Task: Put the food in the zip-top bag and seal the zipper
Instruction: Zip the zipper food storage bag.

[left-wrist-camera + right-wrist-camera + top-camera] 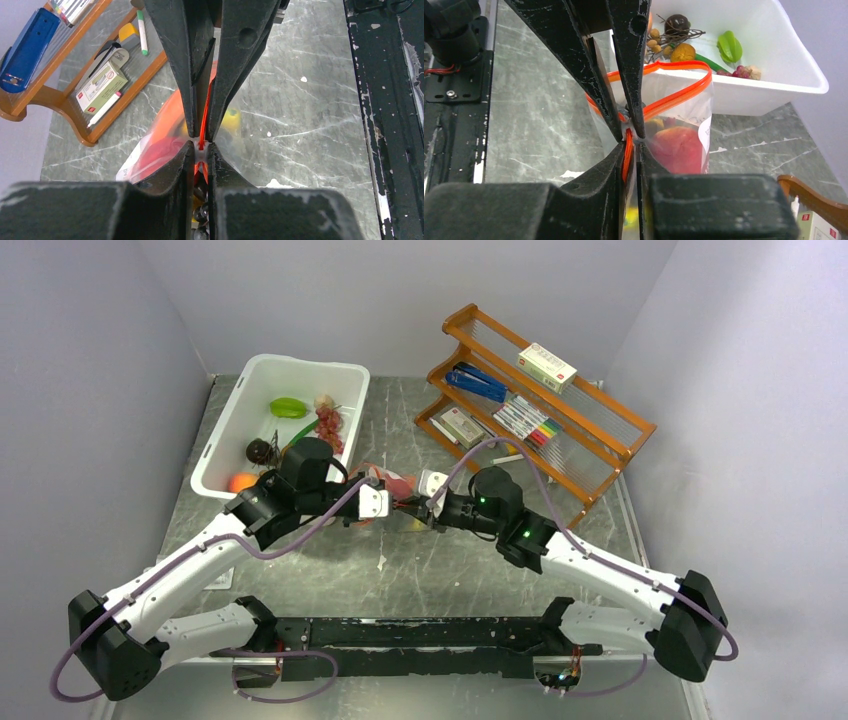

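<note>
- My left tool (201, 149) is clenched on the zipper (679, 95), with the orange-red strip pinched flat between its fingers.
- My right tool (630, 147) is clenched on the same strip. The two sets of fingertips meet nose to nose, well above the bench (450, 570) at the middle of the workspace.
- The zip-top bag (686, 117) hangs from these two pinches, right beside the white bin (774, 85).
- I judge the loading largely done. A red round fruit (679, 147) sits inside the bag, a yellow piece (231, 119) shows through the plastic, and there are darker bits lower down that I cannot identify.
- Some food remains in the bin: a green piece (730, 47), a dark round piece (676, 22), and small red grapes (739, 72). I cannot tell whether these are meant to go in as well.
- Sealing is not finished. Where I grip, the two sides of the strip are pressed together. Past my fingers, toward the bin, the strip splits into a wide open loop, so that stretch of the mouth gapes.
- What is left, as I judge it, is to close that open stretch along its full length.
- The bag itself is clear and soft, bulged by its contents. A white label patch shows on one face, and I cannot make out the slider tab.
</note>
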Motion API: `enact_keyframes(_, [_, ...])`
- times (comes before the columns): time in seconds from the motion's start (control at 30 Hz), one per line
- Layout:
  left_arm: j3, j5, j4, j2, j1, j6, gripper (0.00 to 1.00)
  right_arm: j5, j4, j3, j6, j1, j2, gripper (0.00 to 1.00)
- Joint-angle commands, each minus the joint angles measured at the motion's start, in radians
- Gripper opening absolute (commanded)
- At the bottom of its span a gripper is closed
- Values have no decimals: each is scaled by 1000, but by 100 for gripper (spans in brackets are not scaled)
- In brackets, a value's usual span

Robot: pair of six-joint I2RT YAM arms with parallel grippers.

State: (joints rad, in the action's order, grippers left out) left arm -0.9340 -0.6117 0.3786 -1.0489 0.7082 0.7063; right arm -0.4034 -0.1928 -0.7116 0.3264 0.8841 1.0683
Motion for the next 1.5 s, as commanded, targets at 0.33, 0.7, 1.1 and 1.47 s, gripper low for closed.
enact_keyframes(0.33, [-4, -38, -65, -1, -7, -1, 7, -28, -127, 2, -5, 4, 13, 0])
enact_keyframes(0.7, [-23, 18, -8, -1, -7, 16, 7, -52, -64, 50, 9, -82, -113, 0])
enact_keyframes(1.1, [-112, 7, 27, -50, -6, -5, 7, -139, -31, 107, -46, -283, -295, 0])
enact_keyframes(1.47, [-110, 107, 86, -54, -7, -21, 7, -161, -26, 149, -79, -385, -358, 0])
